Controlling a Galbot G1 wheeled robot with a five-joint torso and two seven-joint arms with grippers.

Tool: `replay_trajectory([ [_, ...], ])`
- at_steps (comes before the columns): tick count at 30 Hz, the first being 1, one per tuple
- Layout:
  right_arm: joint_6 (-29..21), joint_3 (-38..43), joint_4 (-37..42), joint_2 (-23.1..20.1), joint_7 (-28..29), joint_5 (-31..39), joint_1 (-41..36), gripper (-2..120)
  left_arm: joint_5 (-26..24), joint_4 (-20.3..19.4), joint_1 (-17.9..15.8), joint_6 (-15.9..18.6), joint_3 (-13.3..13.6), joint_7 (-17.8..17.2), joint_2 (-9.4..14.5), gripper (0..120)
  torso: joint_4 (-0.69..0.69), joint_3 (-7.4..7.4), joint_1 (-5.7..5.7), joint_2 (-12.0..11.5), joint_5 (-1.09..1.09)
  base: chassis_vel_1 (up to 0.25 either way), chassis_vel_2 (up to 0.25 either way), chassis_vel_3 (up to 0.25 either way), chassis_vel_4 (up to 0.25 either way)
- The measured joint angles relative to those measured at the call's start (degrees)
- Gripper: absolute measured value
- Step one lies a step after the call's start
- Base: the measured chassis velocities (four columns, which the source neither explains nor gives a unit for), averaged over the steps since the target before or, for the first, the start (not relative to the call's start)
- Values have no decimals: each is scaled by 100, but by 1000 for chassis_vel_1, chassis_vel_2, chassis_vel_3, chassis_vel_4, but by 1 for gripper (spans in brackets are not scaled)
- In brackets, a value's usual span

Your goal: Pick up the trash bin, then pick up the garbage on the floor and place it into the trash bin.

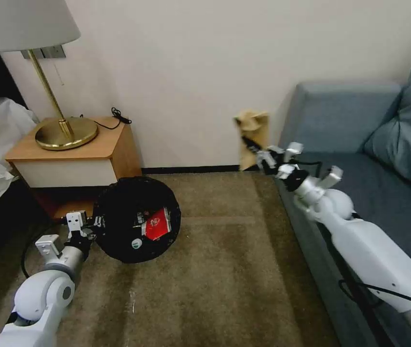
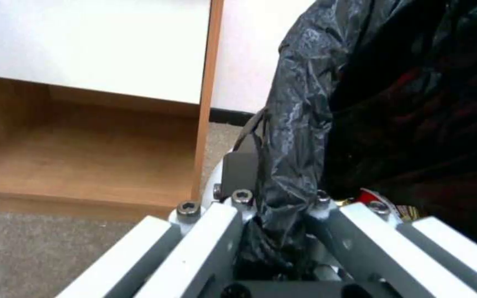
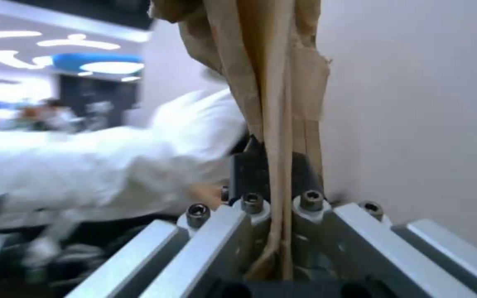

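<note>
Soft, even indoor light fills the head view; the wall is bright, while the floor at 6 o'clock looks dim and grainy. The black liner of the trash bin swallows detail and carries faint sheen in the left wrist view. The right wrist view is blurred at 9 o'clock, with overexposed ceiling lights at 10 o'clock.

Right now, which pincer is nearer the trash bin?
Left. The left pincer is clamped on the trash bin's bag-lined rim; the right pincer is off by the sofa, holding a brown paper bag.
</note>
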Motion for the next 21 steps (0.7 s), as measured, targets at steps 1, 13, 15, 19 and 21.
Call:
replay_trajectory([
  [1, -14, -246, 15, 92, 31, -46, 111, 0, 7, -3, 10, 0, 1, -1, -6, 1, 1, 0, 0, 0, -1, 0, 0, 0, 0],
  [13, -135, -1728, 66, 926, 173, -272, 820, 0, 44, -37, 15, 28, 69, -50, -26, 1, -1, 0, 0, 0, -2, 0, 0, 0, 0],
  [15, -137, -1918, 6, 1029, 155, -313, 903, 0, 51, -37, 7, 36, 90, -58, -34, 1, -1, 0, 0, 0, 0, 0, 0, 0, 0],
  [19, -133, -2208, -107, 1154, 138, -381, 981, 0, 71, -67, 18, 52, 119, -71, -59, 1, -1, 0, 0, 0, -1, 0, 0, 0, 0],
  [21, -112, -2403, -243, 1229, 100, -470, 1003, 0, 76, -122, 55, 68, 119, -82, -64, 1, -1, 0, 0, 0, 0, 0, 0, 0, 0],
])
